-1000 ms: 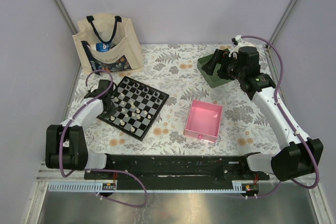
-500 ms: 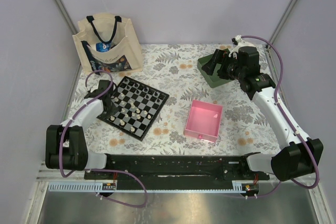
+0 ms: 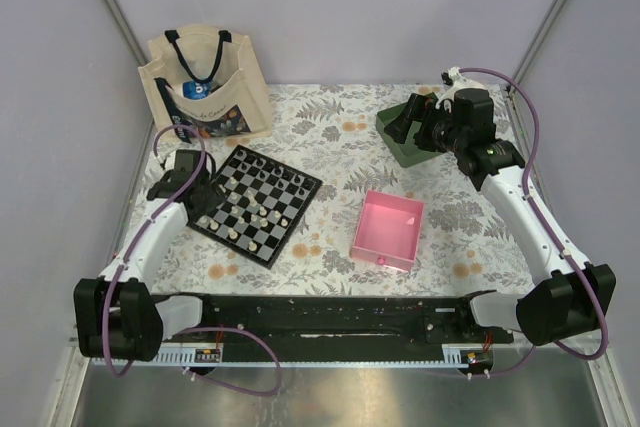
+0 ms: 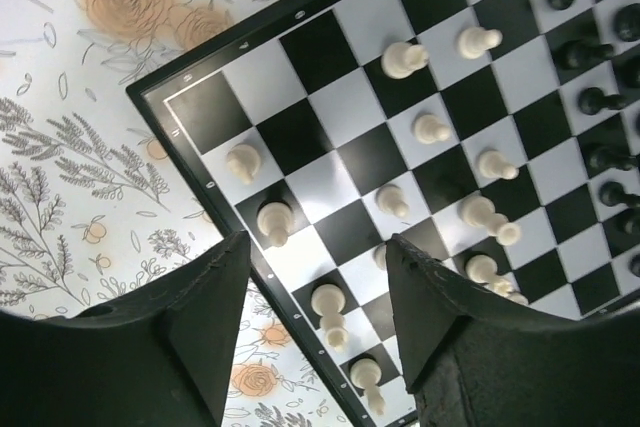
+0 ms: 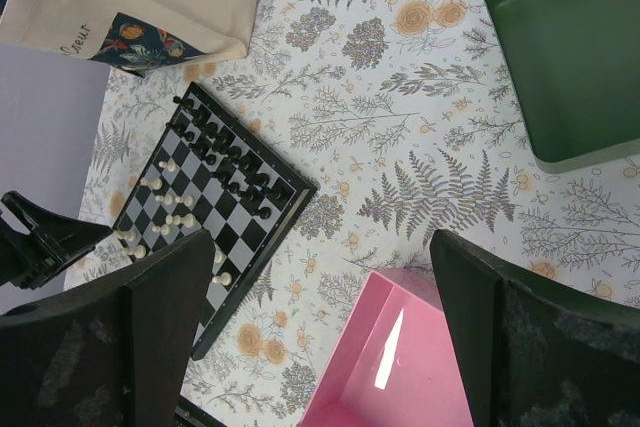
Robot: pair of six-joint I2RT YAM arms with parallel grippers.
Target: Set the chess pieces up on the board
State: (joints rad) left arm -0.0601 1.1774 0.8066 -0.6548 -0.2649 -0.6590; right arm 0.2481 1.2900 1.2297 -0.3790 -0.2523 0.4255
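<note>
Peering down from overhead, I cannot tell one piece from another on the flat black-and-white checkered chessboard, and the left hand covers part of its left side. The left wrist camera cuts the board off at the right and bottom. There the tiny cream-white chessmen stand scattered near the hand, one half hidden behind a finger, and the tiny black chessmen crowd the right. The left arm reaches forward low, its hand over the board's edge with fingers apart and nothing between them. The right arm stretches up the flower-patterned desk. The right hand is held high, fingers wide apart and empty, hiding part of the green square tray. The board lies on the desk's left side.
</note>
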